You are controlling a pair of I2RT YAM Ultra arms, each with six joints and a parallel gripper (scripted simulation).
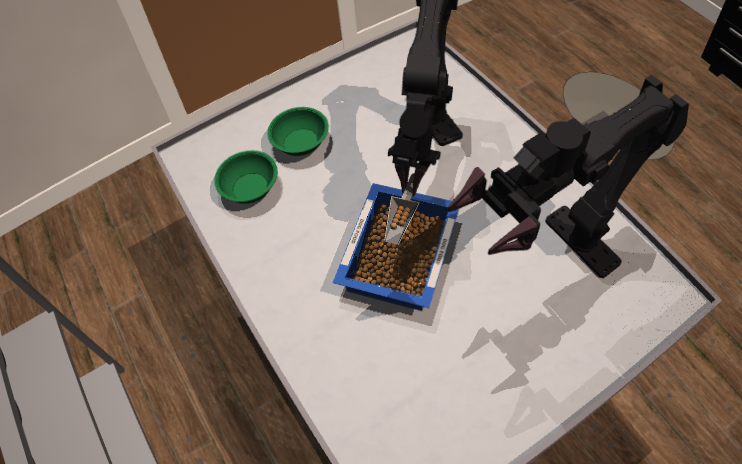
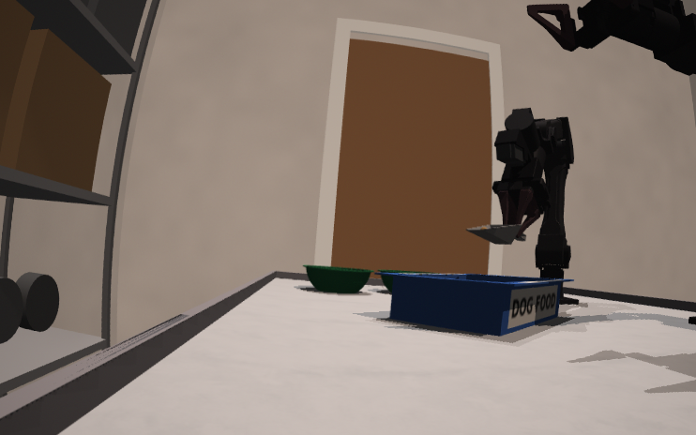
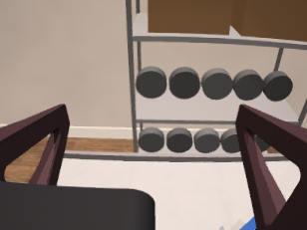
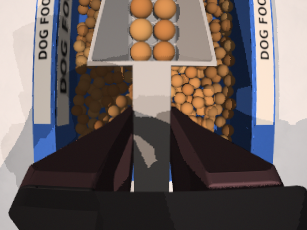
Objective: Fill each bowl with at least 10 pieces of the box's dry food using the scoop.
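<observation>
Right wrist view: right claw (image 4: 152, 113) (image 1: 410, 180) (image 2: 517, 217) clamped on scoop (image 4: 152, 79) (image 1: 408, 217) (image 2: 495, 232), loaded, raised over food box (image 4: 264, 133) (image 1: 383, 291) (image 2: 446, 305); tilting en route could spill pieces short of far, empty bowls (image 1: 246, 176) (image 1: 298, 130).

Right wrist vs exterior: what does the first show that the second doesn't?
Right wrist only: kibble pieces lying inside the box, and the scoop's handle running between the right hand's fingers.

Exterior only: two green bowls, the brown door, and the scoop raised above the box rim.

Both: the scoop, right hand, and blue box with DOG FOOD lettering.
</observation>
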